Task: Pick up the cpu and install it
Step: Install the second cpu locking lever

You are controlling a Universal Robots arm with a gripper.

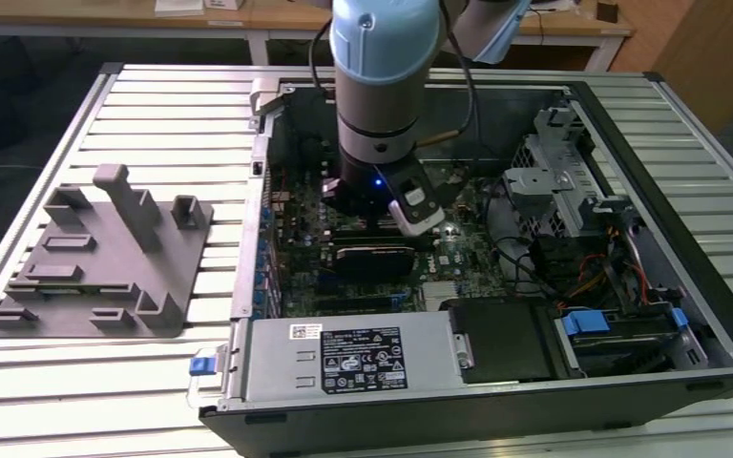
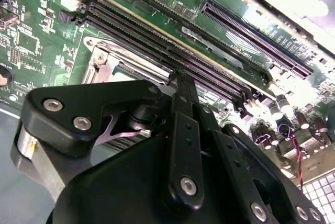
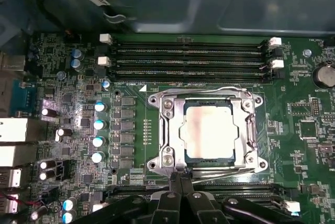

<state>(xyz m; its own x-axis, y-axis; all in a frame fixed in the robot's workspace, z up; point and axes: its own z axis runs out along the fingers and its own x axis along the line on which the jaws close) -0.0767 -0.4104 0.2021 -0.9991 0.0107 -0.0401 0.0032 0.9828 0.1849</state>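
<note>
The cpu [image 3: 209, 130], a flat square chip with a pale silvery top, lies inside the metal socket frame [image 3: 166, 130] on the green motherboard [image 3: 309, 145]. My gripper [image 3: 181, 181] is shut with nothing between its fingers, its tips just off the frame's edge and a little apart from the chip. In the second wrist view the black fingers [image 2: 180, 109] are pressed together and hover over one corner of the socket frame [image 2: 104, 59]. In the exterior view the arm [image 1: 386, 114] reaches down into the open computer case [image 1: 672, 277], hiding the socket.
Memory slots [image 3: 188, 59] run along two opposite sides of the socket, and capacitors [image 3: 98, 132] stand on another side. A grey fixture block [image 1: 99, 258] sits on the slatted table at the exterior view's left. The power supply [image 1: 341, 358] and a drive cage [image 1: 557, 181] crowd the case.
</note>
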